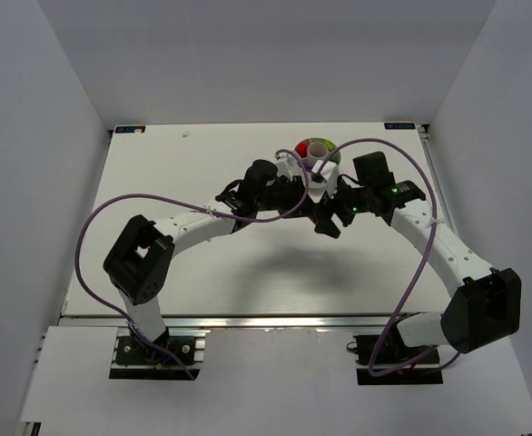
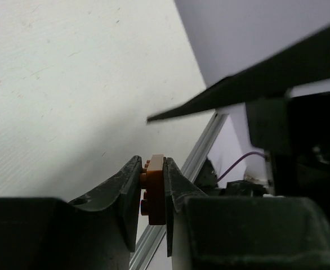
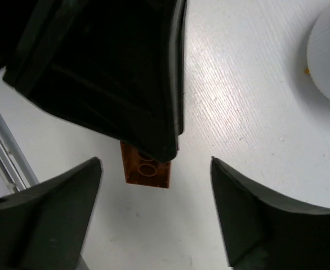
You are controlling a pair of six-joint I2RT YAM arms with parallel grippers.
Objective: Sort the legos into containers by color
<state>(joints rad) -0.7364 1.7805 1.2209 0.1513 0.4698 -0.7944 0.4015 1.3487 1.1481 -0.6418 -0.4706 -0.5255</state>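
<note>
The two arms bend in from their bases and meet just on the near side of the round white dish (image 3: pixel 329 56). The left gripper (image 2: pixel 152 164) has its jaws pinched tight on an orange brick (image 2: pixel 155 194). It grips the brick by its two broad faces, a little short of the dish. The right gripper (image 3: pixel 155 169) sits close against it, on the same near side of the dish, with its jaws spread wide and nothing in them. From its wrist camera the brick shows between its two fingers (image 3: pixel 69 197), touching neither. Farthest off is the dish itself on the table (image 1: pixel 175 173). Red and green show inside it, but I can't make out single bricks there.
</note>
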